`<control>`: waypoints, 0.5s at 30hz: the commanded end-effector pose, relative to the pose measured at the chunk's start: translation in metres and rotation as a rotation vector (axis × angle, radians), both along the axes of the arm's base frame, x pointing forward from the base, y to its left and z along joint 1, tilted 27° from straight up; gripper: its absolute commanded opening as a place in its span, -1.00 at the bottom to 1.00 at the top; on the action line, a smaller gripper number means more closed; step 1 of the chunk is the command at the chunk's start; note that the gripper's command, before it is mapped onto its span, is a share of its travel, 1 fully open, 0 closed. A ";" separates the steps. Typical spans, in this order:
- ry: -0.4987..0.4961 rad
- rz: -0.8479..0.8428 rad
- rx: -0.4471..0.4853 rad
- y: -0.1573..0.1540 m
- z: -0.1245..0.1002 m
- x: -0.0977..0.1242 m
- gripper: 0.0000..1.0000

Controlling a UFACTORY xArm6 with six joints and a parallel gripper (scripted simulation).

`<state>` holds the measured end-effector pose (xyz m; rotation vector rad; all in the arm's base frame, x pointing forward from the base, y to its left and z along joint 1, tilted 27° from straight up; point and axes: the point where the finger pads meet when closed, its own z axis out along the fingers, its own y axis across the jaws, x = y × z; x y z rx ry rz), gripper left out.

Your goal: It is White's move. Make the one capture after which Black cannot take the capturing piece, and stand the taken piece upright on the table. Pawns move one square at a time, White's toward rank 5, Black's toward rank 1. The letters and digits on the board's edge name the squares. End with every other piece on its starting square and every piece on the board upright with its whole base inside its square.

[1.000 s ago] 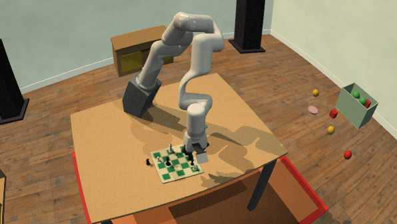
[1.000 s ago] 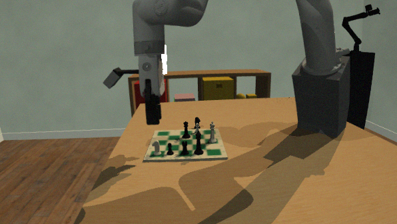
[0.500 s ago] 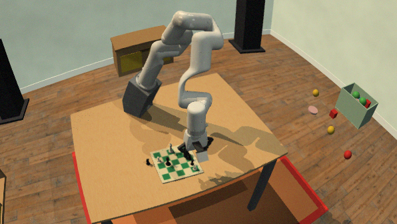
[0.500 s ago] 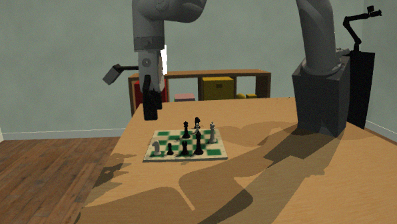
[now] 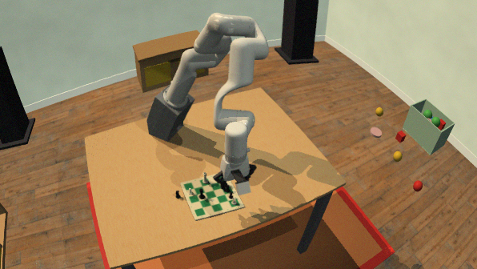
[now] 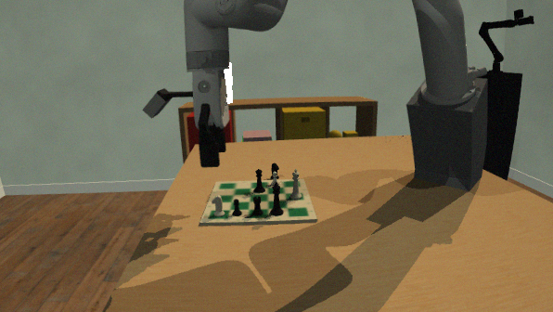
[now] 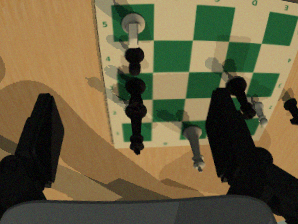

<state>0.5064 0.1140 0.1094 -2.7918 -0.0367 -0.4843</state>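
The green and cream chessboard (image 5: 198,213) (image 6: 303,213) (image 7: 213,23) lies on the wooden table (image 5: 132,168). My gripper (image 5: 232,180) (image 6: 210,150) (image 7: 133,109) is open and empty, raised above the board's edge. Below it a white knight (image 5: 234,202) (image 6: 216,205) (image 7: 133,26) stands upright in a corner square. Three black pieces (image 7: 136,90) stand in a row next to it, the tallest (image 6: 276,200) among them. A white king (image 6: 295,185) (image 5: 205,177) stands at the far side. One black piece (image 5: 177,194) (image 6: 275,168) (image 7: 290,106) stands upright on the table beside the board.
The arm's dark base (image 5: 166,116) (image 6: 445,135) stands at the back of the table. A shelf unit (image 6: 302,118) (image 5: 160,64) is behind the table. A green bin (image 5: 427,126) and loose balls lie on the floor to the right.
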 end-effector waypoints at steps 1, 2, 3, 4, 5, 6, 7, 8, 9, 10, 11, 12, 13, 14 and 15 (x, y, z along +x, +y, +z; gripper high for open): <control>-0.004 -0.001 0.000 -0.002 0.006 -0.001 1.00; -0.004 -0.001 0.000 -0.002 0.008 -0.001 1.00; -0.004 -0.001 0.000 -0.003 0.011 -0.002 1.00; -0.004 -0.001 0.000 -0.004 0.014 -0.003 1.00; -0.004 -0.001 0.000 -0.005 0.017 -0.005 1.00; -0.004 -0.001 0.000 -0.006 0.021 -0.006 1.00; -0.004 -0.001 0.000 -0.008 0.024 -0.007 1.00; -0.004 -0.001 0.000 -0.009 0.028 -0.009 1.00; -0.004 -0.001 0.000 -0.010 0.032 -0.010 1.00; -0.004 -0.001 0.000 -0.012 0.036 -0.012 1.00; -0.004 -0.001 0.000 -0.013 0.040 -0.013 1.00; -0.004 -0.001 0.000 -0.014 0.044 -0.014 1.00; -0.004 -0.001 0.000 -0.014 0.044 -0.014 1.00; -0.004 -0.001 0.000 -0.014 0.044 -0.014 1.00; -0.004 -0.001 0.000 -0.016 0.047 -0.016 1.00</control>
